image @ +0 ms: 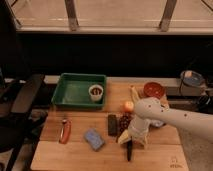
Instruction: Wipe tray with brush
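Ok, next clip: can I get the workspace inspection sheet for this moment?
Surface: wooden table, with things spread across it.
Job's things: green tray at the rear left, with a small cup inside it; dark brush lying near the front edge, outside the tray.
Clutter: red-handled tool, blue sponge, black block, round fruit, red bowl.
Grippers: gripper open, low over the brush's far end; brush not lifted.
Cables: a black one at the back right.
Surroundings: dark chair to the left, windows behind the table.
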You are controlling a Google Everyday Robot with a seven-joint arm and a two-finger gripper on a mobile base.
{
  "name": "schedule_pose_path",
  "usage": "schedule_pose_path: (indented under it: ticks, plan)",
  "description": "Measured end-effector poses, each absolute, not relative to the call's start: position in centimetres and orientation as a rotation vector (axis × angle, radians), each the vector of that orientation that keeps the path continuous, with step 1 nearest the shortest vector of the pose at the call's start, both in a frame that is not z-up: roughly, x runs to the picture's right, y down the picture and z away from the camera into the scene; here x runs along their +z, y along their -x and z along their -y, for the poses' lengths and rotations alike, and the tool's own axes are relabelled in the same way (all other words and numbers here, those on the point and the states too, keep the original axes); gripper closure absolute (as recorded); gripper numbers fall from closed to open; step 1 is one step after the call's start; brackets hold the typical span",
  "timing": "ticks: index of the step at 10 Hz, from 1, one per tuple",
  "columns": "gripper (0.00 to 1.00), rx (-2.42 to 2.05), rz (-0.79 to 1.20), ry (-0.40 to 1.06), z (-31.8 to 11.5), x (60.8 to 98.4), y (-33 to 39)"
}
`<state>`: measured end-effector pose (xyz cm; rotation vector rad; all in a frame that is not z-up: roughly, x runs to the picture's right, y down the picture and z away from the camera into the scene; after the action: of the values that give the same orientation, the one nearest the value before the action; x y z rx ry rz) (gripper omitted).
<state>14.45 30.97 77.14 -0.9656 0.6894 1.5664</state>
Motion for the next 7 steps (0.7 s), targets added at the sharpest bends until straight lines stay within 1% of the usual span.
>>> schedule_pose_path:
  ticks: [1, 2, 3, 5, 6, 7]
  plan:
    - [0.21, 1.571, -0.699, 0.981, -31.51, 76.98, -14.56]
    - [0.27, 1.574, -0.704, 0.982, -31.68, 76.9, -14.87]
    - [0.39, 1.571, -0.702, 0.98, -31.62, 76.96, -14.81]
    - [0.55, 1.576, -0.7, 0.975, -31.54, 76.98, -15.06]
    - [0.66, 1.576, -0.7, 0.975, -31.46, 76.95, -15.07]
    - [0.8, 1.578, -0.7, 0.975, -31.18, 76.76, -15.14]
